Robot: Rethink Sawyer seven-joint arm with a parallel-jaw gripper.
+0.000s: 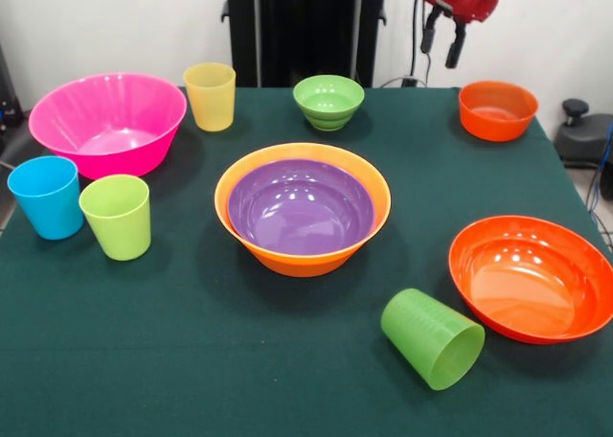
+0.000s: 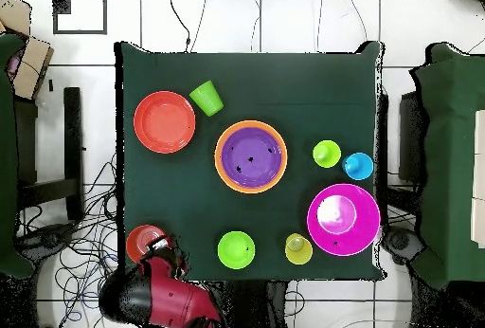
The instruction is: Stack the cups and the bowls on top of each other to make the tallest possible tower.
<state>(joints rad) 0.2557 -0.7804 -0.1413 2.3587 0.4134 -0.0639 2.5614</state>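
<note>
1. The end effector (image 1: 442, 37) hangs at the upper right of the front view, above the far edge of the counter (image 1: 192, 360). Its two dark fingers (image 1: 430, 33) point down with a clear gap between them, and they hold nothing.
2. The small orange bowl (image 1: 497, 109) stands upright on the green cloth just below and to the right of the end effector, apart from it.
3. In the centre of the frame the purple bowl (image 1: 300, 207) sits nested inside the large orange bowl (image 1: 303, 257); only these two make a stack.
4. The small green bowl (image 1: 329, 102) stands alone at the upper centre, behind the stack.
5. The yellow cup (image 1: 210, 96) stands upright at the upper left, just beside the rim of the large pink bowl (image 1: 107, 123).
6. The blue cup (image 1: 46, 196) and the lime green cup (image 1: 116, 216) stand upright side by side at the left, in front of the pink bowl.
7. The wide shallow red-orange bowl (image 1: 532, 276) rests at the lower right.
8. The darker green cup (image 1: 432, 338) lies on its side just left of that bowl, its open mouth turned to the lower right.
9. In the overhead view the red arm (image 2: 175, 300) reaches in from the bottom left, next to the small orange bowl.
</note>
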